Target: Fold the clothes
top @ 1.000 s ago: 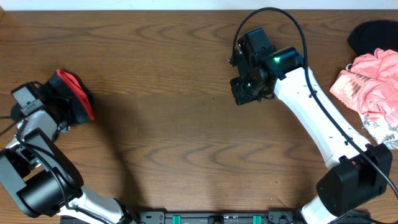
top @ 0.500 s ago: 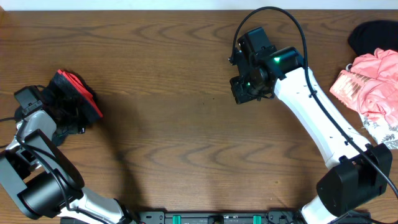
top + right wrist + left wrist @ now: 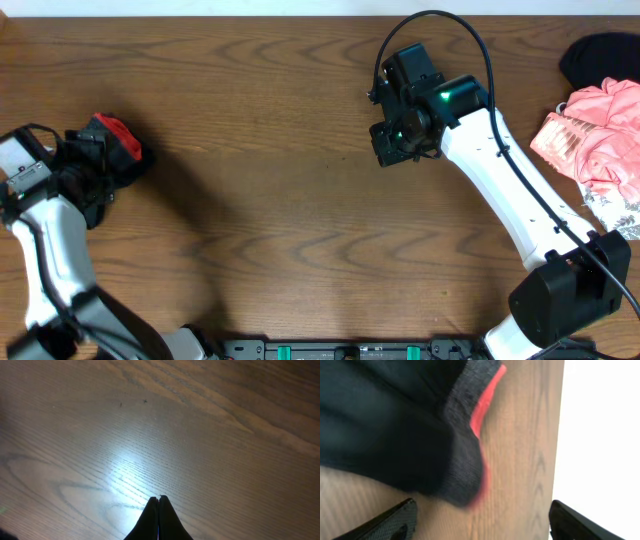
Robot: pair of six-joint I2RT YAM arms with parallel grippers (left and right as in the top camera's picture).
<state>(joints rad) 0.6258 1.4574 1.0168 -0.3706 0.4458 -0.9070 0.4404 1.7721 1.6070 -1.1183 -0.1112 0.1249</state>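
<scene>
Black leggings with a grey-speckled, coral-edged waistband, bunched in a heap at the far left of the wooden counter. The left gripper is raised above the heap, its fingers spread wide and the fabric lying unpinched ahead of them. The right gripper, fingers pressed together, hangs over bare wood well apart from the heap. A pink ruffled garment, a dark cloth and a floral-print cloth lie at the right edge, each partly cut off; how the legs lie inside the heap cannot be made out.
</scene>
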